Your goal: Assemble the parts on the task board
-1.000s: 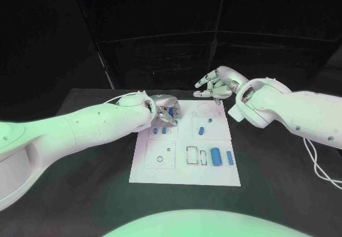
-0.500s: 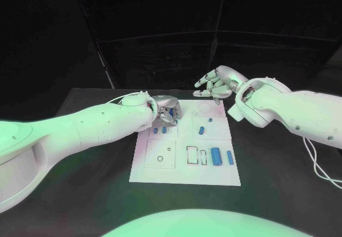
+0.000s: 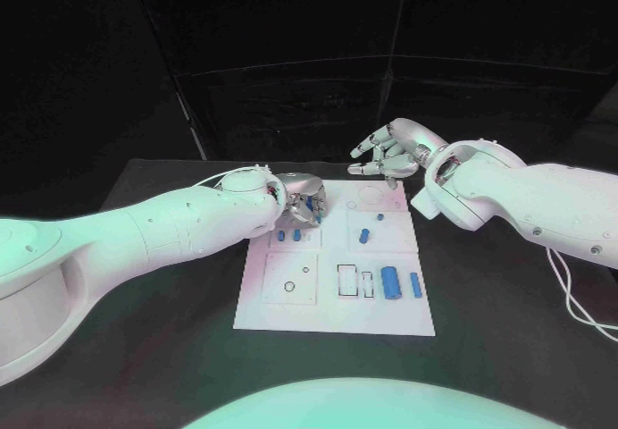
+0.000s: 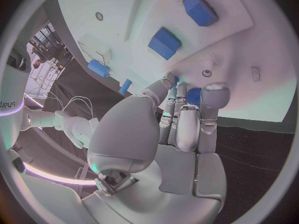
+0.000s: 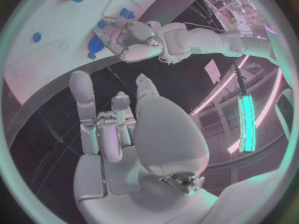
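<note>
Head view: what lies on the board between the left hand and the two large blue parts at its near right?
In the head view, one small blue part lies between the left hand and those parts on the task board.

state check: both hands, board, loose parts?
left hand: over the board's far left corner, fingers curled around a blue part
right hand: beyond the board's far edge, fingers apart, holding nothing
task board: flat on the table
other blue parts: lying on the board

Black table [image 3: 154, 304] w/ white task board [image 3: 332, 308] flat at its middle, approx. square to the table's edges, dark surface showing all round it, incl. near & far sides.
</note>
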`<state>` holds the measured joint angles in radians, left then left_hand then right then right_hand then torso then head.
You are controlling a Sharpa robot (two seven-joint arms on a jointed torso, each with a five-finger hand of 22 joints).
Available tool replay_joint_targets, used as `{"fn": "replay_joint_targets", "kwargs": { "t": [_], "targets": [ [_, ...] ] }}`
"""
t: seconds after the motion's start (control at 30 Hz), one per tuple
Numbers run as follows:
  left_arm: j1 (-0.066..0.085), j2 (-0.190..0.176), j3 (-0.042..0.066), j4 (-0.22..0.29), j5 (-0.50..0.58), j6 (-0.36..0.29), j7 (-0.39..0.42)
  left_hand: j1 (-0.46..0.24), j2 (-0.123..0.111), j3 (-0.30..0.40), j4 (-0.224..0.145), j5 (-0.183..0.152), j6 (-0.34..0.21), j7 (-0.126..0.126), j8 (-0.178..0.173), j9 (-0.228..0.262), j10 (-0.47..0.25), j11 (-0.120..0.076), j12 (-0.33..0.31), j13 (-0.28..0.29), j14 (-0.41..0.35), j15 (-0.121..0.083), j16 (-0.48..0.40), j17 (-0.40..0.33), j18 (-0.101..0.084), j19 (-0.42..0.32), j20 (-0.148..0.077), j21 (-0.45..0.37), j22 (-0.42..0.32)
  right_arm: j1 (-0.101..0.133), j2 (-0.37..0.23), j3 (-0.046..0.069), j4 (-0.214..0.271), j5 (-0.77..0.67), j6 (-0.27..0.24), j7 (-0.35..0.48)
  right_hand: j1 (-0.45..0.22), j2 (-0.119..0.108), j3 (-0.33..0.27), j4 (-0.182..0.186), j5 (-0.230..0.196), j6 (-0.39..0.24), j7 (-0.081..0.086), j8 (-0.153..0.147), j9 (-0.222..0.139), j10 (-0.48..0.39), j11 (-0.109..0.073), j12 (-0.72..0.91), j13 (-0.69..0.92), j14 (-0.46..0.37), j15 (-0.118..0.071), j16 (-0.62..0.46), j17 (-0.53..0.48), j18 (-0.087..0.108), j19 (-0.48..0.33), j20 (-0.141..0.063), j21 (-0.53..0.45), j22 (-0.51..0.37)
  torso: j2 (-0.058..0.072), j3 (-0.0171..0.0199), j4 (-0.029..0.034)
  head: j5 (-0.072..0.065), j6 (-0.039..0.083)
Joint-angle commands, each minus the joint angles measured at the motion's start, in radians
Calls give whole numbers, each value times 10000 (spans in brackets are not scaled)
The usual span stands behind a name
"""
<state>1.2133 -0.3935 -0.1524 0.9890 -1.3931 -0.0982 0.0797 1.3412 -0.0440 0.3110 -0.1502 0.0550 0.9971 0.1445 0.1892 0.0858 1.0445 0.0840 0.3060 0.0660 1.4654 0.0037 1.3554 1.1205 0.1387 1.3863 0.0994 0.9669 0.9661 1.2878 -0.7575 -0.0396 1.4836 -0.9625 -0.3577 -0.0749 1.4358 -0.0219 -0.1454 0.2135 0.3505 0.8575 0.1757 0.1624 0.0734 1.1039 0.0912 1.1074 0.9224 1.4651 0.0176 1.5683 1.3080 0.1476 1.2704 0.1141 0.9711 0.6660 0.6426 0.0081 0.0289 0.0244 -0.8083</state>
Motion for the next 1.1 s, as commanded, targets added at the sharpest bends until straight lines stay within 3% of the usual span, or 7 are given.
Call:
{"fn": "replay_joint_targets", "kwargs": {
  "t": [0.03, 0.43, 0.67, 0.93, 1.03, 1.1],
  "targets": [
    [-25, 28, -21, -16, -170, 316, -82, -22, 78, 84, -1, -45, 146, -24, -30, -11, 141, -17, -65, -8, 41, -54, 36, -22, -77, 78, -6, 83, 86, 17, 8, 6, 28, 20, 3, 91, 88, 32, 27, 60, 31, -63, 16, 58, -7, -49, -4, 43, -4, 1057, -21, 25, 2628, 100, 61, -6, -61, 6, 1, 1, -9, 3, -8],
    [-56, 65, -24, -35, -217, 482, -44, -116, 203, 564, 10, -50, 712, -150, -42, -16, 833, -172, -391, 7, 50, -183, 83, -109, -110, 79, -119, 317, 371, 17, 12, 6, 29, 20, 2, 96, 92, 45, 25, 72, 33, -64, 17, 62, -7, -31, -4, 66, 17, 1057, -21, 25, 2628, 99, 69, -7, -59, 12, 2, -3, -5, -8, -25],
    [-62, 12, -22, -10, -220, -17, -86, 74, 327, 1006, -170, -61, 929, -124, -98, -29, 1173, -206, -597, 29, 67, -221, 120, -135, -150, 119, -173, 533, 615, 17, 7, 6, 32, 20, -7, 104, 92, 45, 25, 72, 33, -64, 17, 62, -7, -31, -4, 66, 17, 1057, -21, 25, 2628, 99, 69, -7, -59, 12, 2, -5, -2, -8, 3],
    [-62, -267, -1, 319, -97, -610, 16, 73, 303, 1121, -226, -61, 928, -90, -160, -49, 1187, -178, -725, 17, 65, -207, 113, -180, -163, 122, -170, 582, 675, 17, 12, 6, 17, 20, -10, 122, 92, 45, 25, 72, 33, -64, 17, 62, -7, -31, -4, 66, 17, 1057, -21, 25, 2628, 99, 69, -7, -59, 12, -5, -8, 4, -5, 33],
    [-63, -462, 78, 583, 60, -771, 18, 68, 292, 1166, -246, -61, 932, -71, -182, -56, 1203, -167, -770, 16, 67, -199, 115, -187, -170, 128, -166, 614, 711, 16, 11, 6, 21, 20, -13, 138, 93, 54, 22, 82, 35, -62, 16, 66, -6, -26, -4, 75, 19, 1057, -21, 25, 2628, 98, 74, -7, -57, 17, -4, -8, 17, -18, 43],
    [-64, -600, 194, 782, 167, -841, -1, 64, 283, 1195, -259, -60, 930, -57, -199, -61, 1212, -158, -799, 15, 70, -193, 119, -186, -175, 132, -163, 637, 736, 15, 12, 6, 19, 20, -14, 148, 93, 54, 22, 82, 35, -62, 16, 66, -6, -26, -4, 75, 19, 1057, -21, 25, 2628, 98, 74, -7, -57, 17, -4, -6, 17, -7, 36]
  ]
}}
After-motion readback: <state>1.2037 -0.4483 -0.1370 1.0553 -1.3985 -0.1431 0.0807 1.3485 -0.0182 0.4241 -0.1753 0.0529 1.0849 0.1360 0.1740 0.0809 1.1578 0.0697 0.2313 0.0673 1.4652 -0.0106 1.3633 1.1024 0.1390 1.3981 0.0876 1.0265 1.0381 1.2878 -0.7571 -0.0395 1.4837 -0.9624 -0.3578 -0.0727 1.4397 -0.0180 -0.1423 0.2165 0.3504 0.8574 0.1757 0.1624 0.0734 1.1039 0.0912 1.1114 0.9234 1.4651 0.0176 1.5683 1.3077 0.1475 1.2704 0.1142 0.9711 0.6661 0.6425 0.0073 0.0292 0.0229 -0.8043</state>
